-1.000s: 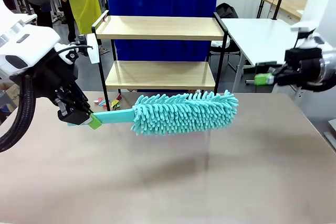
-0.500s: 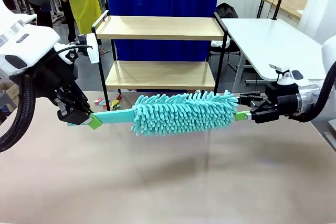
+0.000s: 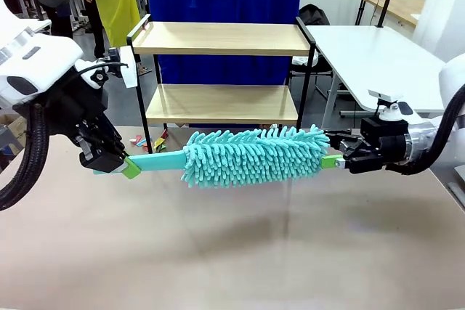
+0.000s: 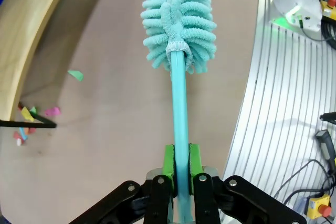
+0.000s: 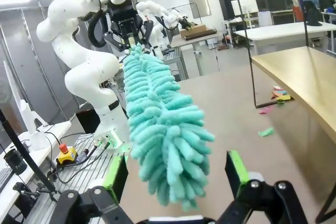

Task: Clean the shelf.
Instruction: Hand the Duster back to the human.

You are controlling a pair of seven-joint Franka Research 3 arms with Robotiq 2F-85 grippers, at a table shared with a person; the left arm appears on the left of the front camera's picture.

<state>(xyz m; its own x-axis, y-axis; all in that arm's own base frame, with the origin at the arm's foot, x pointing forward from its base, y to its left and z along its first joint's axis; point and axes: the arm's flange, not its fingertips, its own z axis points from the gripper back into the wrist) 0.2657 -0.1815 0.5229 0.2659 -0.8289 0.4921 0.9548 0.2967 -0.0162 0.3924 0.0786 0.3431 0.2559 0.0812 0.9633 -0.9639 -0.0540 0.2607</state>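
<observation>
left pincer (image 4: pixel 179 174) clamps duster handle (image 4: pixel 179 114); fluffy head (image 4: pixel 177 17) above table (image 4: pixel 105 129)

Front cam: fixed on the robot side, looks level across the brown table (image 3: pixel 232 252) at the shelf (image 3: pixel 221 70) beyond it. Left wrist cam: close, looks down along the duster (image 4: pixel 178 19) handle onto the tabletop, shelf board at frame edge. Right wrist cam: low and close at the duster's fluffy tip, faces back toward the left arm (image 5: pixel 94 61). All three share duster, table, shelf.
</observation>
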